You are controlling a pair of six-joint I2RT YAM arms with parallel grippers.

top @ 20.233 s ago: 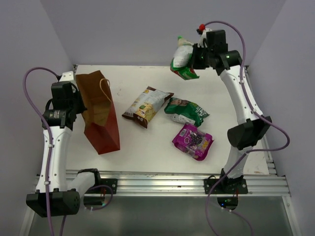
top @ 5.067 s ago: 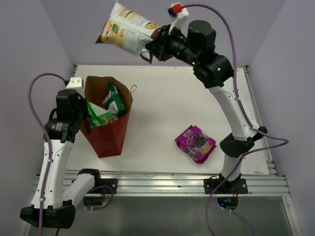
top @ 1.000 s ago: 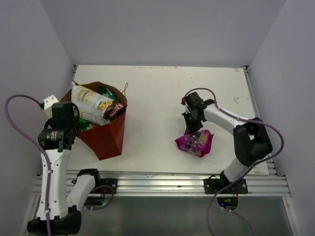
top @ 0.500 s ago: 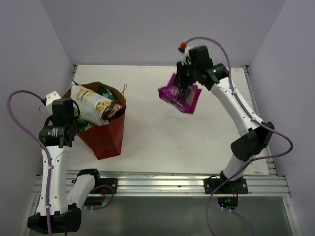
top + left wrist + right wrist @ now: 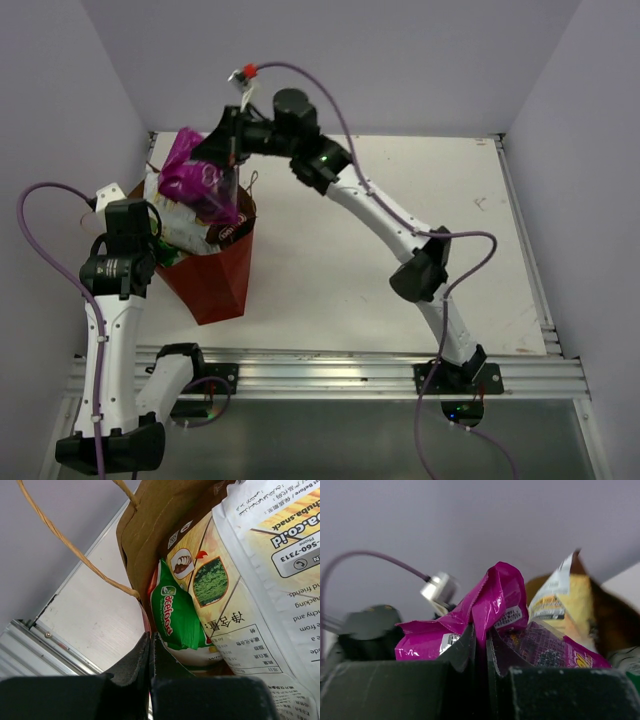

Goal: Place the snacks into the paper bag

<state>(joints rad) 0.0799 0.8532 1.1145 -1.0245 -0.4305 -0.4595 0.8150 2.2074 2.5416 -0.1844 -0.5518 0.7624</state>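
The reddish-brown paper bag point(image 5: 218, 285) stands open at the table's left. A cream-and-brown chip bag point(image 5: 190, 218) sticks out of its mouth. In the left wrist view a bright green bag point(image 5: 176, 614) lies beside the chip bag point(image 5: 260, 570) against the bag's inner wall point(image 5: 160, 525). My left gripper point(image 5: 152, 248) is shut on the bag's near-left rim point(image 5: 145, 622). My right gripper point(image 5: 224, 158) is shut on the top edge of the purple packet point(image 5: 196, 182), which hangs just above the bag's mouth. In the right wrist view the purple packet point(image 5: 495, 597) is pinched between the fingers point(image 5: 470, 645), with the chip bag point(image 5: 560, 600) behind it.
A tan cord handle point(image 5: 75, 550) loops from the bag's rim, and another point(image 5: 253, 183) shows at the far side. The right arm point(image 5: 380, 205) stretches across the table's middle. The aluminium rail point(image 5: 330, 375) runs along the near edge.
My right gripper lifted the purple packet off the table's right side and swung it left to over the bag. My left gripper stayed shut on the bag's rim.
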